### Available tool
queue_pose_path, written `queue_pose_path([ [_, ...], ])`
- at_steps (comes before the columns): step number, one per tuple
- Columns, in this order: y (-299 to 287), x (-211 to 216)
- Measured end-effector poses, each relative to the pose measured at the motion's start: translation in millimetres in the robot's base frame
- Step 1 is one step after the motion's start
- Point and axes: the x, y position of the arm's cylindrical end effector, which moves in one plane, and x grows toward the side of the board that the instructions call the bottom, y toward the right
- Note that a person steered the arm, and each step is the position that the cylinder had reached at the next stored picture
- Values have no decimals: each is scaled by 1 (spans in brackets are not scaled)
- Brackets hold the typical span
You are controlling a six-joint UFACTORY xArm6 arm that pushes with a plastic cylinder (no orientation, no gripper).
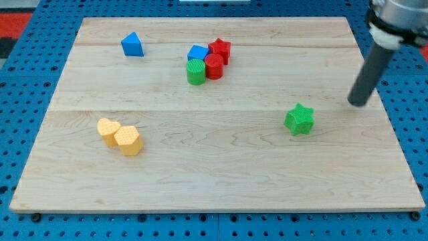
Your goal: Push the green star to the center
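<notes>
Green star (299,119) lies right of the board's (214,181) centre. My tip (359,102), a bare rod holding nothing, stands near it up-right, apart, pointing straight down. Other blocks sit well left.

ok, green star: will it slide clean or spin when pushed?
The green star sits flat and squat on the smooth wooden board, so it probably slides, not tips. Its points may make it spin if hit off-centre. My tip is to its upper right, apart.
</notes>
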Motion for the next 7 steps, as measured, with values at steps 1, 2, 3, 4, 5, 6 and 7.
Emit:
queue_pose_path([
  [1, -32, 30],
  [2, -79, 36],
  [3, -119, 29],
  [4, -142, -6],
  [5, -133, 1],
  [6, -111, 0],
  [7, -114, -17],
])
